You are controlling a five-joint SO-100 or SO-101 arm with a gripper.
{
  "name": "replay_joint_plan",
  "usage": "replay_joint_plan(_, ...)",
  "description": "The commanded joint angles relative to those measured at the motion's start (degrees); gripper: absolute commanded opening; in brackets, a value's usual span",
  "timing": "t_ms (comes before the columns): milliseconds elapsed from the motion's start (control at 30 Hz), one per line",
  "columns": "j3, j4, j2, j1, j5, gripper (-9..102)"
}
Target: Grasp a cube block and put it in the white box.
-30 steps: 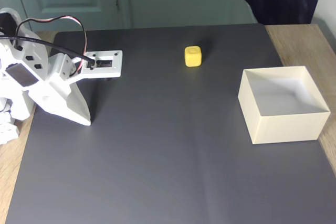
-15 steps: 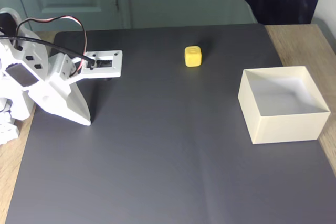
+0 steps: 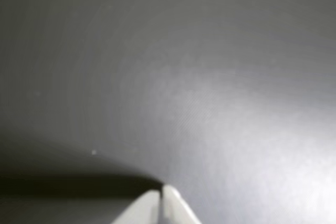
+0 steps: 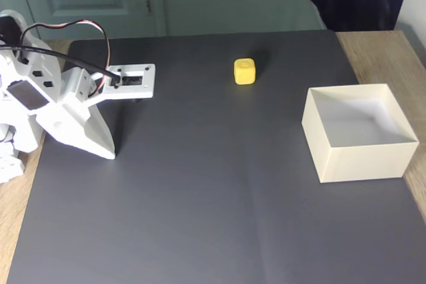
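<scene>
My tool (image 4: 110,154) sits at about 9 o'clock in the fixed view, its white tip pointing down onto the dark grey mat (image 4: 213,197), well apart from everything else. In the wrist view my tool (image 3: 161,191) pokes in at 6 o'clock with its two white fingers (image 3: 142,211) pressed together, clenched on nothing. The cube block (image 4: 244,71), small and bright yellow, rests on the mat toward 12 o'clock in the fixed view, standing alone. The white box (image 4: 359,163) stands upright at 3 o'clock, open at the top, well apart from the cube. The wooden table (image 4: 379,48) shows beyond the mat's right edge.
</scene>
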Motion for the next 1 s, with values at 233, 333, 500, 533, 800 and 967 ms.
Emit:
replay_joint_plan(233, -0.2, 0.4, 0.3, -0.1, 0.1, 1)
replay_joint_plan(333, -0.2, 0.4, 0.3, -0.1, 0.1, 1)
replay_joint_plan(500, -0.2, 0.4, 0.3, 0.1, 0.1, 0)
replay_joint_plan(533, -0.2, 0.4, 0.3, 1.0, -0.1, 0)
replay_joint_plan(800, -0.2, 0.7, 0.2, 6.3, 0.0, 0)
replay_joint_plan(967, -0.2, 0.7, 0.3, 1.5, 0.3, 0)
